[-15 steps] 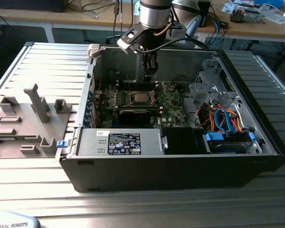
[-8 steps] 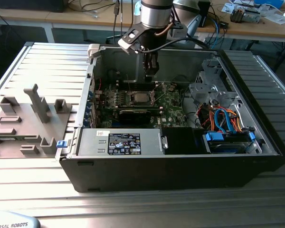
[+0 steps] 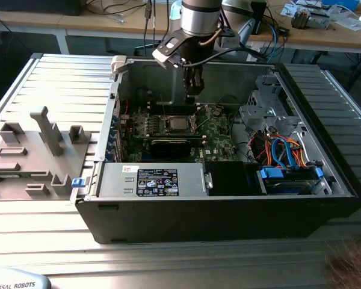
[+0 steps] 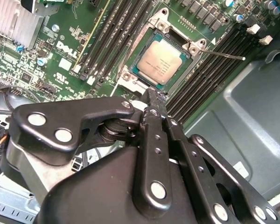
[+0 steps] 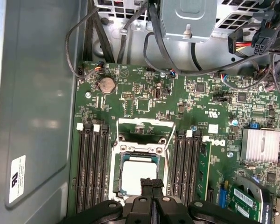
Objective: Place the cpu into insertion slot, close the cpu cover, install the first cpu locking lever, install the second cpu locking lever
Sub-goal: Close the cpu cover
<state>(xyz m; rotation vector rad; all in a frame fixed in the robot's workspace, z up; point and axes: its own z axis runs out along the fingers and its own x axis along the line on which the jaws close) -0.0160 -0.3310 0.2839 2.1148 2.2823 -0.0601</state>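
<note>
An open black computer case [image 3: 228, 208] lies on a ribbed metal worktop [image 3: 54, 75], with a robot arm [image 3: 200, 18] reaching down into it from above. The claw [image 3: 194, 91] hangs over the green motherboard [image 3: 219, 135], just above the socket area. In both wrist views the claw [image 4: 152, 95] [image 5: 151, 183] has its two black fingers pressed together with nothing between them. Its tips hang above one edge of the cpu [image 5: 136, 173]; they do not touch it. The cpu [image 4: 163, 60], silvery-grey and square, lies flat inside the insertion slot [image 5: 115, 163], and in the exterior view it shows as a pale square [image 3: 179, 124] in the middle of the board. The cpu cover [image 5: 147, 121], a thin silver frame with a window, is folded back off the slot on the side away from the claw, so the chip is uncovered. A thin metal rod [image 4: 224, 54] sticks out sideways from one corner of the slot. Dark memory slots [image 5: 91, 168] run along both sides. At the exterior view's left, a grey fixture tray [image 3: 36, 153] rests on the worktop beside the case
</note>
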